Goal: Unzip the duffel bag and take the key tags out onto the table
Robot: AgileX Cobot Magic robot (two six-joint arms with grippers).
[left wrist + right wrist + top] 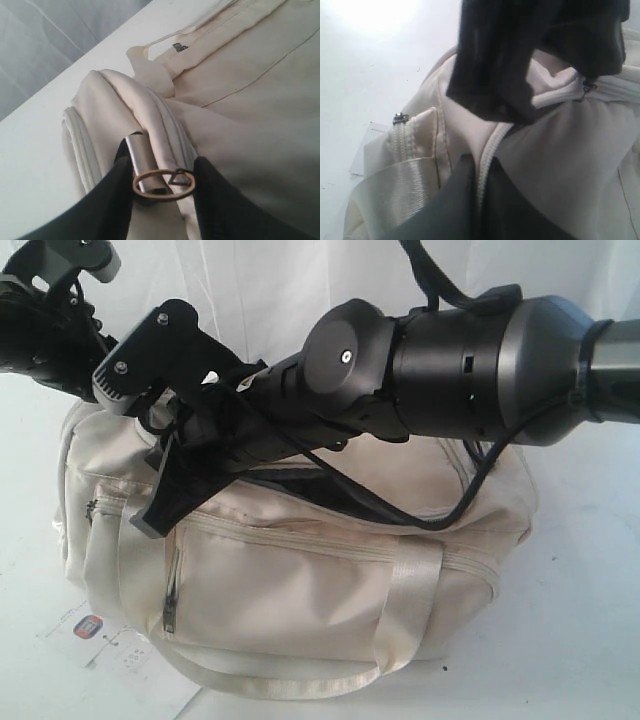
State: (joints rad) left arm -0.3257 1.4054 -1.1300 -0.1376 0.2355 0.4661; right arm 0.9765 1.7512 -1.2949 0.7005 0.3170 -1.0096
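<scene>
Duffel bag dead centre on the white tabletop, cream fabric slumped. The front pocket faces us, its zip pull hanging at the bag's 9 o'clock end. A webbing handle loops down toward 5 o'clock. A white paper hang-tag lies flat on the tabletop at the bag's 7 o'clock corner.

Right arm reaches in from 3 o'clock, straight across the top of the bag, and the right pincer is down at the bag's 10 o'clock end. Up close, its two black fingers are pressed nearly together with the pale zipper strip running down between them. That looks like a pinch on the bag's zipper edge, as far as the blur lets me see.

Left arm comes in from the 10 o'clock corner. The left pincer is clamped on a round key tag above the bag's fabric, one black finger on either side. The tag's brown rim spans the gap between them.

A dark strip shows along the bag's top beneath the right arm. Whether the top zipper is open there, I can't tell, because the arm covers it.
</scene>
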